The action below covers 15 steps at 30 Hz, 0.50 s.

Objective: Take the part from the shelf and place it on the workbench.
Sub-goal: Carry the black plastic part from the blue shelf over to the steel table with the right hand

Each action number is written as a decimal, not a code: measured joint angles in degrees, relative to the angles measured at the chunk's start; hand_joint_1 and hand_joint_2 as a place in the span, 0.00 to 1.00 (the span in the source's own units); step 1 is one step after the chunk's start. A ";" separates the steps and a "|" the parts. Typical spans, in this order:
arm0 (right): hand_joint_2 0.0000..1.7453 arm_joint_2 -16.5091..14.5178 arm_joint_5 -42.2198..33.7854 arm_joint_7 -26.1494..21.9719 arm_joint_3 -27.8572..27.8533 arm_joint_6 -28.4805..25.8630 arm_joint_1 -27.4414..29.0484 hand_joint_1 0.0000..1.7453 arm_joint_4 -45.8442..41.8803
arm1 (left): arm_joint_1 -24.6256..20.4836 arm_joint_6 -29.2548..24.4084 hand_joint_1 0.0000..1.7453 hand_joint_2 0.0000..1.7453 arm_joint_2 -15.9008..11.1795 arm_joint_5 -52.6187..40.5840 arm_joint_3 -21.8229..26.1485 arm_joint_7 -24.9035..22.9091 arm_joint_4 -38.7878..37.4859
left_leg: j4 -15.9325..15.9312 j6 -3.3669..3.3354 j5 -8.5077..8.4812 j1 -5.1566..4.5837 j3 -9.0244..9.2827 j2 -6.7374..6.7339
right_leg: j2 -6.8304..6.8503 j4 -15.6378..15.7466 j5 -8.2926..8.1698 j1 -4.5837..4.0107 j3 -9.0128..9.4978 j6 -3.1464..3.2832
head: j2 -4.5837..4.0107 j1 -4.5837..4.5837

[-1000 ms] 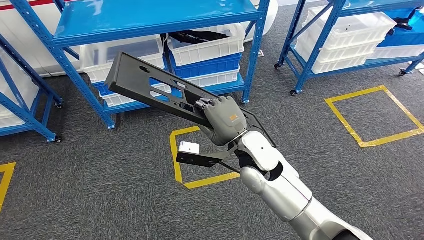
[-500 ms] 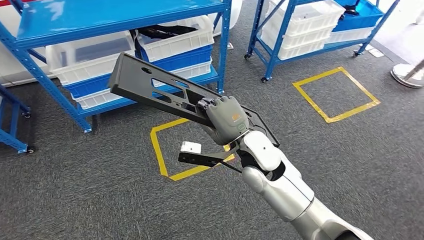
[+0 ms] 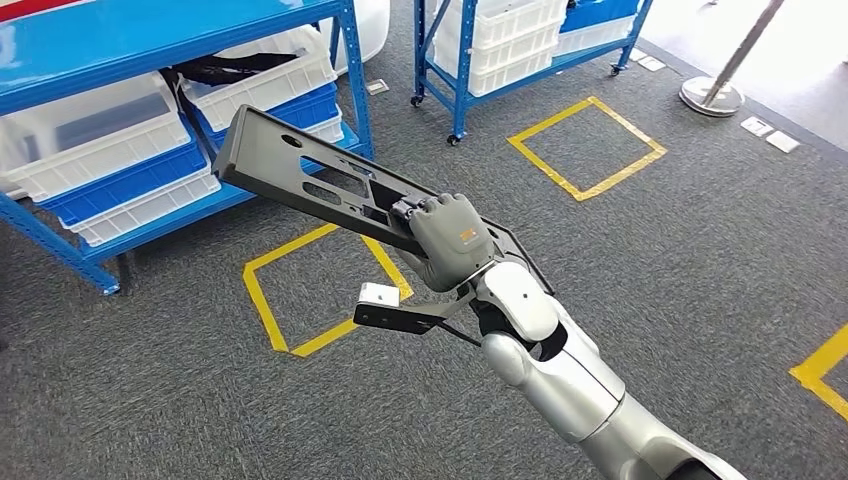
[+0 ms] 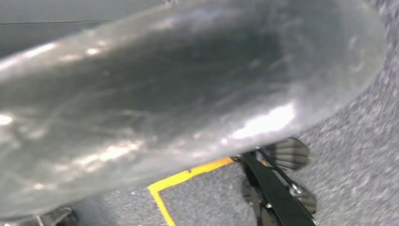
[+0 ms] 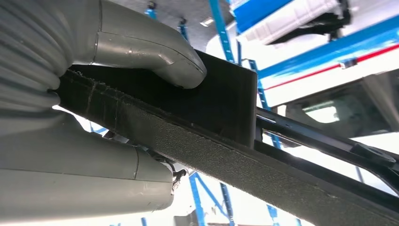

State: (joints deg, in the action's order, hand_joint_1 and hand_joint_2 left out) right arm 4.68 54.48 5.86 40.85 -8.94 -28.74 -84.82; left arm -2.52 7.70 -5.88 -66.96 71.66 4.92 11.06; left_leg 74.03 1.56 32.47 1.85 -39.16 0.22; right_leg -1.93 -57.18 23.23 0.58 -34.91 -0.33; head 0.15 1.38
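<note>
Part, a long dark grey plate with cut-out slots, is held in the air above the grey carpet, tilted up toward the blue shelf. The right hand grips its lower edge toward the near end, fingers wrapped over the top. The head view gives the whole plate and the silver arm below it; the right wrist view, from close behind, shows the grey thumb pressed flat on the plate's dark textured face, with the edge clamped between thumb and fingers. The left wrist view looks at a blurred dark shape and the carpet, so the left hand's state cannot be told. White and blue bins sit on the shelf beyond the plate, and yellow tape squares mark the floor; a post base stands farther off.
</note>
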 joint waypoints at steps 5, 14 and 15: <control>1.00 -0.01 -0.15 0.03 -0.03 0.01 -0.21 1.00 0.05 | -0.21 -0.14 0.00 0.00 0.02 0.16 0.25 -0.06 0.00 | -13.94 -1.10 -1.40 -0.32 10.10 4.99 | -3.30 -1.30 -2.33 -0.06 -3.39 -1.40 | 0.00 -0.01; 1.00 0.30 -0.72 0.11 -0.25 0.67 -0.98 1.00 0.33 | -0.54 -0.22 0.00 0.00 0.13 0.32 0.85 -0.26 0.04 | -15.10 -3.02 -6.79 -0.74 4.78 -2.23 | 1.28 -17.28 6.32 0.56 -8.80 -2.60 | 0.00 -0.99; 1.00 0.31 -0.75 0.15 -0.27 0.76 -1.00 1.00 0.37 | -0.57 -0.23 0.00 0.00 0.13 0.33 0.86 -0.26 0.04 | -15.09 -2.89 -7.52 -0.74 3.82 -3.12 | 1.44 -18.32 5.37 0.74 -7.98 -3.43 | 0.00 -1.02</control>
State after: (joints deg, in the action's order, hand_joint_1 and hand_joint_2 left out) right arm 4.98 53.74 6.01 40.58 -8.19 -29.74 -84.46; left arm -3.09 7.48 -5.75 -66.64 72.53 4.66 11.10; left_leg 58.94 -1.33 24.95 1.11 -35.34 -2.90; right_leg -0.49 -75.50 28.60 1.32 -42.89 -3.77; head 0.15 0.37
